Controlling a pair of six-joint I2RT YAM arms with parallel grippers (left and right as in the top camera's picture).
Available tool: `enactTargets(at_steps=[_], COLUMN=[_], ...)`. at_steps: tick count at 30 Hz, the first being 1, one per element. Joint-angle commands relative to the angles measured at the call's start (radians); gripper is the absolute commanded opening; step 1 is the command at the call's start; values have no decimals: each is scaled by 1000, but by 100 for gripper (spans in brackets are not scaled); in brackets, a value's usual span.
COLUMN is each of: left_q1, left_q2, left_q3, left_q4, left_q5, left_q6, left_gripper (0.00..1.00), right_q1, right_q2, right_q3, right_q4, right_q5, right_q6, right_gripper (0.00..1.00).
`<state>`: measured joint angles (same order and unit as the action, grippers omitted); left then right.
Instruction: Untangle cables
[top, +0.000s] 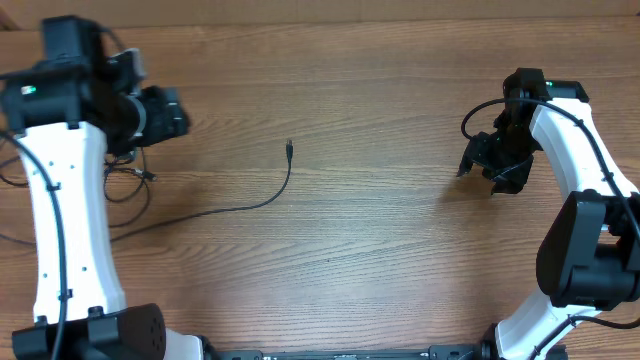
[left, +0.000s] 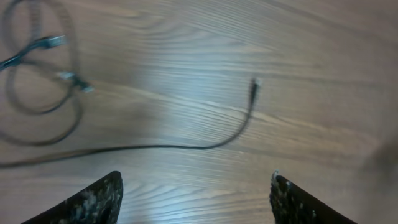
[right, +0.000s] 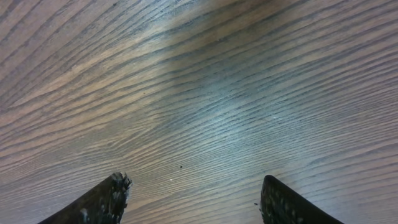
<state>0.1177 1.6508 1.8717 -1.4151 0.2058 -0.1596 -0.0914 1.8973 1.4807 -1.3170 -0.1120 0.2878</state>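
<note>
Overhead, one black cable (top: 240, 208) runs from the looped cables (top: 135, 173) at left to its plug (top: 289, 147) on the table (top: 380, 250). The left wrist view shows the loops' silvery plug ends (left: 74, 79), beyond the left hand (left: 196, 180), spread and empty. The right hand (right: 193, 182), likewise spread, hangs over wood grain.
</note>
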Motion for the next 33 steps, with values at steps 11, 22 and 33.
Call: enactTargets(at_steps=[11,22,33], left_q1=[-298,-421,-459], left_q2=[257,501,650], left_q3=[9,9,9], left_q4=[74,117,154], left_q5=[-29,-30,-128], left_q6=[32,-2,-118], left_gripper=[95,91,84], right_q1=[-2,-2,-2], right_q2=[-4,-4,-4], right_q3=[-3,-3,-3], right_q4=[2,2,2], right_q5=[6,6,6], right_q6=[-5,-5,-5], right_gripper=[67,67,67])
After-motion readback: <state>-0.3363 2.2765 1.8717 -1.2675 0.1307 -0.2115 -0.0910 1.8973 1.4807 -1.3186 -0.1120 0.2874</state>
